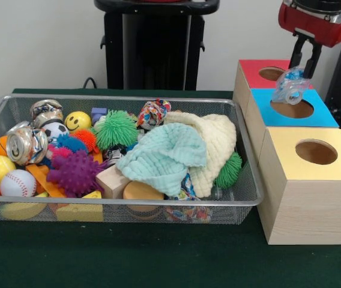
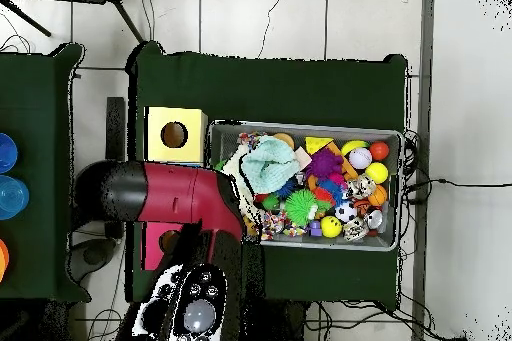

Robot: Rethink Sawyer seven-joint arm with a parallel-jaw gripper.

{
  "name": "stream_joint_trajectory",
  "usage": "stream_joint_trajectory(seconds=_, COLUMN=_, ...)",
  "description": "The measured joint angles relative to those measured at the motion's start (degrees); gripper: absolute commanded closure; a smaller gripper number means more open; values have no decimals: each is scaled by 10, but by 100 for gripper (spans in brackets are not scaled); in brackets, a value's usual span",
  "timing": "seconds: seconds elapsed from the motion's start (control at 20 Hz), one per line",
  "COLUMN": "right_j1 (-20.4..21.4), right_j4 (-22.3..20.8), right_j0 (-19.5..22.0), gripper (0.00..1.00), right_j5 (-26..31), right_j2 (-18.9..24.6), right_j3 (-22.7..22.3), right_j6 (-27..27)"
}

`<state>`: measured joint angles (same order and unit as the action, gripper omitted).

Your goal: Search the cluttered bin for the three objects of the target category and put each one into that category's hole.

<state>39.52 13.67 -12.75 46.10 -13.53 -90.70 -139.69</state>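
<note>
The silver wire-mesh bin (image 1: 128,98) lies on the green table and is full of clutter; it also shows in the overhead view (image 2: 300,127). My gripper (image 1: 303,69) hangs at the top right, over the blue-topped box (image 1: 326,115) and its round hole (image 1: 292,109). It is shut on a crumpled clear-and-blue plastic item (image 1: 289,87), which hangs just above that hole. In the overhead view the red arm (image 2: 170,197) covers the gripper and the blue box.
A red-topped box (image 1: 253,69) stands behind the blue one and a yellow-topped box (image 1: 332,167) in front, each with a hole. In the bin lie a teal cloth (image 1: 164,153), a cream cloth (image 1: 215,141), spiky balls, a crushed can (image 1: 26,144), a baseball (image 1: 17,183) and a wooden block (image 1: 111,180).
</note>
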Motion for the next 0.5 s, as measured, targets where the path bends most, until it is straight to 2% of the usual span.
stream_joint_trajectory(seconds=0.5, right_j1=0, right_j4=8, right_j0=0, gripper=100, right_j5=0, right_j2=-3, right_j3=0, right_j6=0)
